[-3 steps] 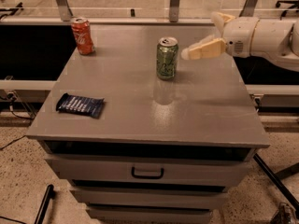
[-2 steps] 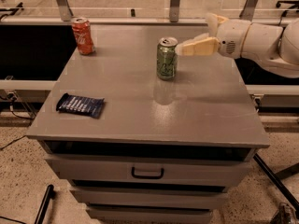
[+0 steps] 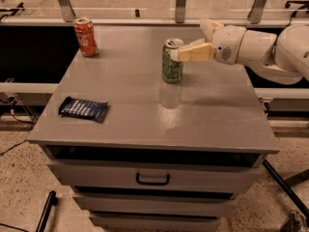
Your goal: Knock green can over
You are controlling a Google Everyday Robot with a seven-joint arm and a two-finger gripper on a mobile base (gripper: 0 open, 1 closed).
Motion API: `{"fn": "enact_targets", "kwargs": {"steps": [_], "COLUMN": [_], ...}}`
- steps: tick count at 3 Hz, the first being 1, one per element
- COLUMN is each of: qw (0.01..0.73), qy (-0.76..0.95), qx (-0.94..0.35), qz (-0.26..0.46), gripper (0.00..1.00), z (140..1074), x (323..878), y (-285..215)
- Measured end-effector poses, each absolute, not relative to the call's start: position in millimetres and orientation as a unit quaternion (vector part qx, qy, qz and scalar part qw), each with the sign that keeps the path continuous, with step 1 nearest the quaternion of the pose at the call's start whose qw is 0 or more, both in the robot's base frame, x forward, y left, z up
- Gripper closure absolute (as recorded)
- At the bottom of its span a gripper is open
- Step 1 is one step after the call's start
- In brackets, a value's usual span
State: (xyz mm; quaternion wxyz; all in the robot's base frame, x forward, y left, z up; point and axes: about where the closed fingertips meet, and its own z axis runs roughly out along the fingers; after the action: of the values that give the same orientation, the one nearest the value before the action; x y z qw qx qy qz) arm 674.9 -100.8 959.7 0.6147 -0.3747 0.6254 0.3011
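Note:
The green can (image 3: 172, 64) stands upright on the grey cabinet top (image 3: 145, 110), a little right of the middle and towards the back. My gripper (image 3: 189, 40) comes in from the right on a white arm (image 3: 260, 47), at the height of the can's top. Its fingers are spread open. The lower finger (image 3: 193, 52) points left and its tip is at the can's upper right rim, touching or nearly so. The upper finger (image 3: 208, 27) points up and back, clear of the can.
A red cola can (image 3: 86, 37) stands upright at the back left corner. A dark blue snack packet (image 3: 83, 108) lies flat near the front left edge. Drawers (image 3: 152, 178) are below the top. A rail with metal posts (image 3: 181, 4) runs behind.
My gripper has moved left towards the green can, so that its lower finger now reaches the can's rim. The can still stands upright in the same spot.

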Motion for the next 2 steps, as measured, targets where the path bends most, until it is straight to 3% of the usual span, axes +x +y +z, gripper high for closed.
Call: {"fn": "enact_targets", "kwargs": {"steps": [2], "qw": [0.605], "qy": [0.622], "qx": [-0.391], "qz": [0.306], "gripper": [0.00], "z": [932], "x": [681], "y": [-78]}}
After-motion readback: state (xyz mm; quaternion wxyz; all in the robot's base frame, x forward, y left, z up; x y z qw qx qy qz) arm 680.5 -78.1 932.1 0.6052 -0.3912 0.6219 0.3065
